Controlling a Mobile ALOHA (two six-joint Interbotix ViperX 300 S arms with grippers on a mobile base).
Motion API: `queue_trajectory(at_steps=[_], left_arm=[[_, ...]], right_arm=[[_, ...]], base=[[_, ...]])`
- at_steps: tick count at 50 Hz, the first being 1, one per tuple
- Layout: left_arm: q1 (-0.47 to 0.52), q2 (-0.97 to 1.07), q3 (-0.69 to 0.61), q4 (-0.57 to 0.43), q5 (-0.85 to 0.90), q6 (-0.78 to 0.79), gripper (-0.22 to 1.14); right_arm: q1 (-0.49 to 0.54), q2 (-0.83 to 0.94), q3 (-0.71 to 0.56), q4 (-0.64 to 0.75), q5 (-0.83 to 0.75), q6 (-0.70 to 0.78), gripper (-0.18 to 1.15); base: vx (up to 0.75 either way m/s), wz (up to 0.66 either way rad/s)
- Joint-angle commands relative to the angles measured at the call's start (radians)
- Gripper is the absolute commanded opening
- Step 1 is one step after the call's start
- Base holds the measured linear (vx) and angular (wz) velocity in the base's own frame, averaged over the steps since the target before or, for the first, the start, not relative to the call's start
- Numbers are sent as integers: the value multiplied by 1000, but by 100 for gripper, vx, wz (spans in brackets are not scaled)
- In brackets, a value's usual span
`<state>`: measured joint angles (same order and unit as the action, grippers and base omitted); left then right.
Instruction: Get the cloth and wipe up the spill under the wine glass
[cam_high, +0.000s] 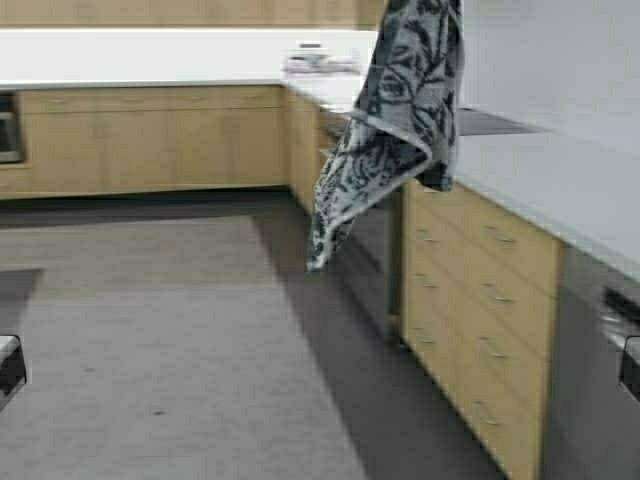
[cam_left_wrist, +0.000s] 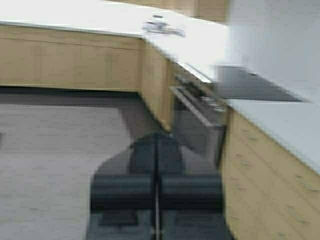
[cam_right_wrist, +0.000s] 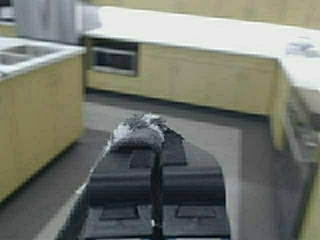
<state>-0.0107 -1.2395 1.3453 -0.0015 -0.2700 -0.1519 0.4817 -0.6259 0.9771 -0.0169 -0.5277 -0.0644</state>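
Cloth (cam_high: 400, 130): hangs in the air at upper centre of the high view, in front of the right-hand run of cabinets, draping down to a point over the floor.
Right gripper (cam_right_wrist: 156, 145): pressed together on a bunched tuft of the cloth, which sticks out grey and fluffy past the fingertips in its wrist view.
Left gripper (cam_left_wrist: 156, 150): pressed together on nothing, held above bench height.
Handling: the cloth looks light, soft and limp, so it will swing and fold under its own weight; a pinch at one edge or corner, as here, lets the rest hang free for wiping.
Texture: terry-like pile, dark leafy print on pale ground, with a pale hem along the hanging edge.
Bench (cam_high: 560, 170): smooth white top along the right, over pale wood drawers (cam_high: 480, 290) with slim metal handles.
Wine glass: not visible in any view; the spill cannot be seen either.
Floor (cam_high: 150, 350): grey, matt.
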Motion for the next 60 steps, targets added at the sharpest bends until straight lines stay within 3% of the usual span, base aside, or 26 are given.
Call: queue_trajectory(at_steps=[1,30,60], left_arm=[[2,14,-20,2,-5,2,2],[0,15,-23,3,-5,9,3],[0,130,-40,8,-54,31,3]], right_arm=[[-2,-20,-14,3,-17,2,6],[-2,-29,-15,5,-17,0,6],[-8,-18,-11,5,-17,-6,6]], base=[[0,58],[0,53],[3,32]])
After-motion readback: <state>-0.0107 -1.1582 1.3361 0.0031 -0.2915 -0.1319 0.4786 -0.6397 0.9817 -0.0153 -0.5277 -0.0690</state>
